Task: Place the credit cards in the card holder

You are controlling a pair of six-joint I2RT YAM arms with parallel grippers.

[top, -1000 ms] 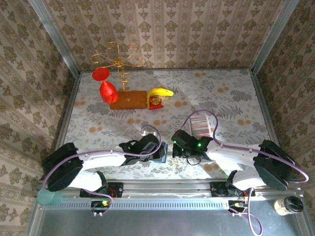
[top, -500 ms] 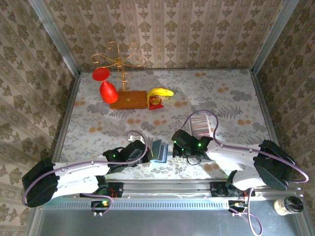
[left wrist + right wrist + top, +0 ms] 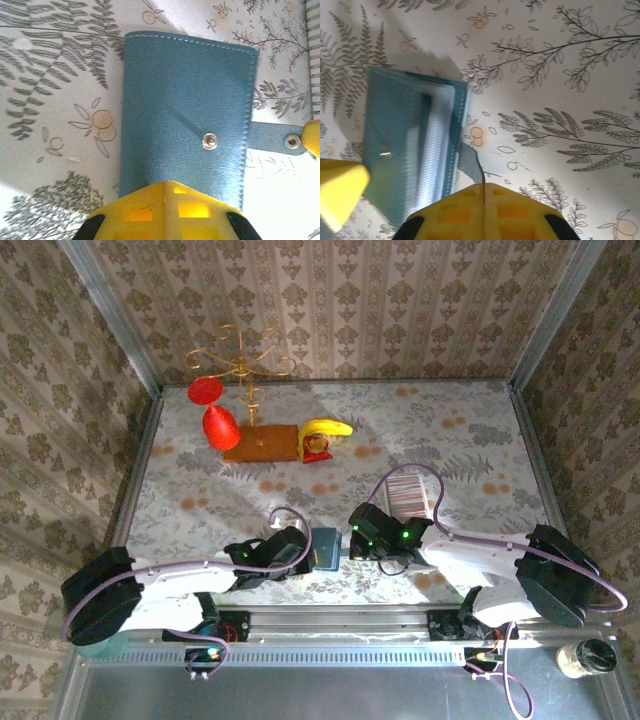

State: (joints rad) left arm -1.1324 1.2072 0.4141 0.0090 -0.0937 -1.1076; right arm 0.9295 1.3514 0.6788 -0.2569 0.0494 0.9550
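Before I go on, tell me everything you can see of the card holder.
The card holder is a teal-blue folding wallet with a grained, leather-like skin and pale stitching along its edges. It lies flat and folded on the floral tablecloth, toward its near edge. A metal snap stud sits on its face; the strap tab sticks out unfastened. The shut left gripper overlaps one edge; contact is unclear.
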